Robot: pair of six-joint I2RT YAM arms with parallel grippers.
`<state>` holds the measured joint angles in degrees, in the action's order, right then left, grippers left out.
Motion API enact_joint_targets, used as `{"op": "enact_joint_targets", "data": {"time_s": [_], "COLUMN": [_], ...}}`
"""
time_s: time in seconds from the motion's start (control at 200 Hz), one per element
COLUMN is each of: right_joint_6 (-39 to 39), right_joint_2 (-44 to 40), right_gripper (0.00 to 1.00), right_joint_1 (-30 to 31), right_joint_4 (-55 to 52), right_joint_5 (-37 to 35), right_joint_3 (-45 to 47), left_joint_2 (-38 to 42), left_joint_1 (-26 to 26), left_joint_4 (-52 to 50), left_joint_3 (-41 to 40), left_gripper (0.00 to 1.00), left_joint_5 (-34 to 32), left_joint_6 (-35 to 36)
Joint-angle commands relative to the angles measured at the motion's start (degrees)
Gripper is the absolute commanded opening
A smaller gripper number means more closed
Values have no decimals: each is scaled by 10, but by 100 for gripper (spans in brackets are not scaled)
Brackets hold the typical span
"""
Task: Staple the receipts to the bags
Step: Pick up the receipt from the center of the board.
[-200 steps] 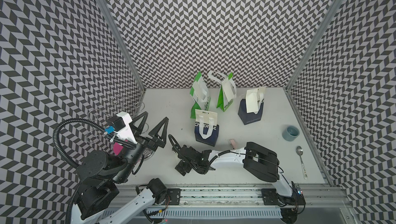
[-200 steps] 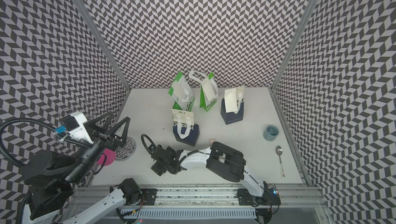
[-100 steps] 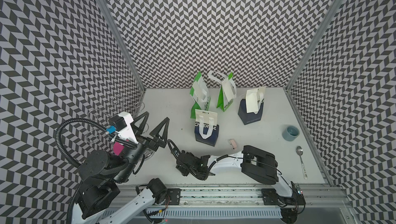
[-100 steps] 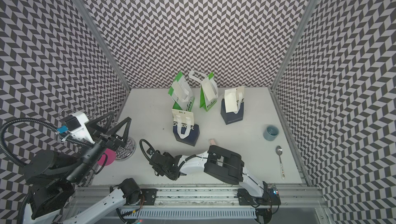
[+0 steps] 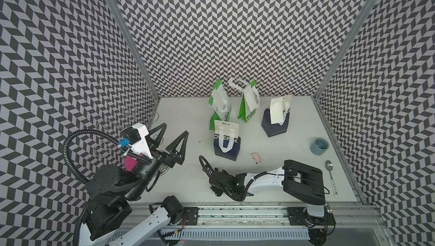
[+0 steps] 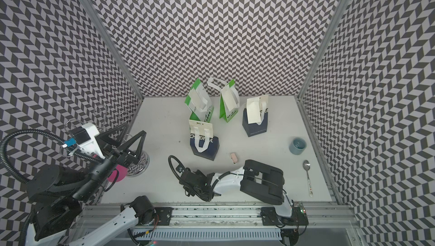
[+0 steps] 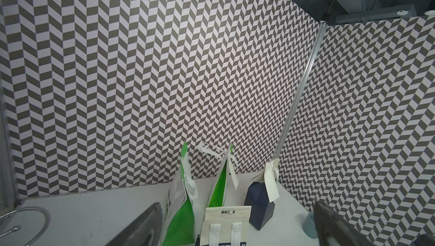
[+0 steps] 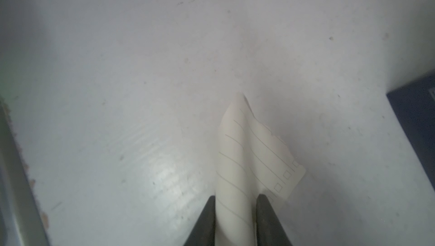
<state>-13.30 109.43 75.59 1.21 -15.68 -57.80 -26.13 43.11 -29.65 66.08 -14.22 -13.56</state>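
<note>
Four bags stand at the back middle: two green-and-white bags, a far navy bag and a near navy "CHEERFUL" bag. Cream receipts hang on the green bags and on the far navy one. My right gripper points down at the table near the front edge. In the right wrist view it is shut on a curled, lined receipt. My left gripper hovers open and empty at the left, facing the bags.
A small pink stapler-like object lies right of the near navy bag. A grey-blue cup and a spoon sit by the right wall. A wire rack with a pink cup stands at the left.
My right gripper's fingers have closed in on the receipt, which now curls up between them, and the wrist has shifted slightly right. The left arm has barely moved.
</note>
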Motion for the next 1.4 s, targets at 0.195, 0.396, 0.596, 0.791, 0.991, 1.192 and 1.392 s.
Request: {"op": "enact_joint_targets", "data": {"time_s": [0.195,0.396,0.596,0.791,0.991,1.192,1.392], "right_joint_6": [-45,-37,8,44,63,84,89], "right_joint_2": [-229,-381,-477,-480,-464,-433,-414], "right_gripper": [25,25,26,26,26,26,26], "right_joint_1": [2,3,6,25,38,49,57], "right_joint_4": [-9,-29,-17,10,34,54,56], "right_joint_5": [-86,-125,-126,-151,-163,-171,-181], "right_joint_3": [127,159,158,150,134,114,103], "left_joint_2": [1,-2,-31,-55,-72,-84,-77], "left_joint_1": [2,2,2,2,2,2,1], "left_joint_4": [37,87,159,218,255,271,280], "left_joint_3": [-58,-138,-234,-293,-323,-337,-339], "left_gripper": [100,99,98,94,83,71,48], "left_joint_5": [73,156,240,292,306,320,326], "left_joint_6": [-61,-125,-193,-246,-277,-292,-290]}}
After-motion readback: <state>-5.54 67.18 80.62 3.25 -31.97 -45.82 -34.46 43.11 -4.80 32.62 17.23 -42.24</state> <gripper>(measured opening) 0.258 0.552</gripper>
